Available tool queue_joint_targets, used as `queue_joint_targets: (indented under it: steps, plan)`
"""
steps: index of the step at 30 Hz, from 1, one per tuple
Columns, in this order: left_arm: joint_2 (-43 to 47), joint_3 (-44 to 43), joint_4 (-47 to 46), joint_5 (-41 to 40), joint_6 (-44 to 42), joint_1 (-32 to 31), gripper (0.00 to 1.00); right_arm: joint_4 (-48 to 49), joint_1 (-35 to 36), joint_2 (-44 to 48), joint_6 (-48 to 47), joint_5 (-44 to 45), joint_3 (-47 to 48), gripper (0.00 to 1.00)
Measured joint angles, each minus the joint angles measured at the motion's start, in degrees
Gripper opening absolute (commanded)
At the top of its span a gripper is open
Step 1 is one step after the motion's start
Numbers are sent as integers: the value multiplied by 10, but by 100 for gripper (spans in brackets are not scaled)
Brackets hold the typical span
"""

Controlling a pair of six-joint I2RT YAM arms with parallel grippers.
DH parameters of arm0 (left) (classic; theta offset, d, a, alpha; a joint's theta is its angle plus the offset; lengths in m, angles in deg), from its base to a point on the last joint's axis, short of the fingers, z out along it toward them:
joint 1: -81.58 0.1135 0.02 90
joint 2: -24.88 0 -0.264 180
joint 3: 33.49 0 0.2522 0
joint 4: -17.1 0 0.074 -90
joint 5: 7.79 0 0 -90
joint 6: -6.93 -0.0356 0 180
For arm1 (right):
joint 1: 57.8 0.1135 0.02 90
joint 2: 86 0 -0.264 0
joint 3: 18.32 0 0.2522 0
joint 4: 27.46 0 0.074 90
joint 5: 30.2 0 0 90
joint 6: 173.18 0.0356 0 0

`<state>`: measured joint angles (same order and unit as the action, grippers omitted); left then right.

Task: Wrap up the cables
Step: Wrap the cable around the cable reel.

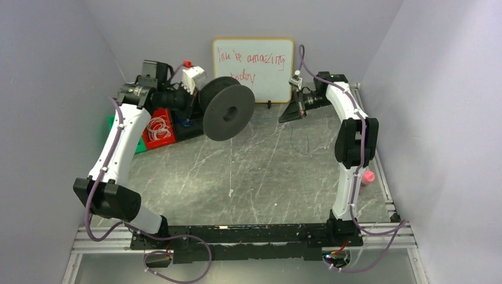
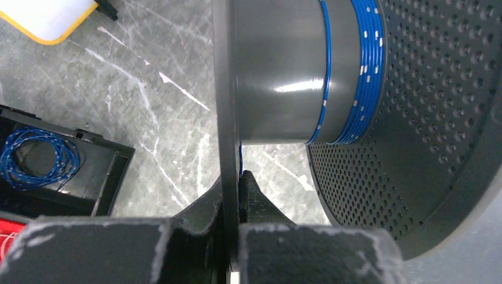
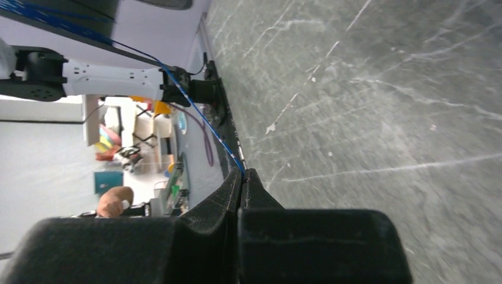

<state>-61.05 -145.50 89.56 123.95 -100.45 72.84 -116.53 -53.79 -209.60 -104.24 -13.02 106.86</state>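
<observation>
The thin blue cable [image 2: 354, 71] sat in a few turns on the grey spool [image 2: 278, 71], upper right. It looked light, bendy and slippery. The left tool [image 2: 238, 177] was closed on the spool's rim. The right tool [image 3: 241, 173] pinched the cable between its tips, a good place to hold it.

We log the right gripper [image 3: 241, 176] with its jaws pressed together on the thin blue cable [image 3: 201, 117], which runs in a straight line up and left from the fingertips toward a white arm link [image 3: 112, 81], beside the grey marbled table [image 3: 385, 106].
</observation>
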Motion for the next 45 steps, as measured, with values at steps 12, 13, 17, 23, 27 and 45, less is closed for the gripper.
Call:
queue_joint_targets:
  steps: [12,13,17,23,27,45]
  plan:
    - [-4,91,-61,-279,-59,-187,2,23,-50,84,11,43,0,0]
    - [-6,94,-67,-299,-60,-197,2,24,-50,90,11,42,0,0]
    - [-29,102,-92,-376,-68,-234,2,23,-49,108,6,23,0,0]
    - [-100,91,-118,-449,-54,-250,2,23,-34,116,-12,-1,0,0]
    - [-141,63,-116,-475,-35,-256,2,20,8,116,-33,-3,0,0]
    - [-195,-27,-17,-501,63,-265,2,11,148,87,-97,17,30,0]
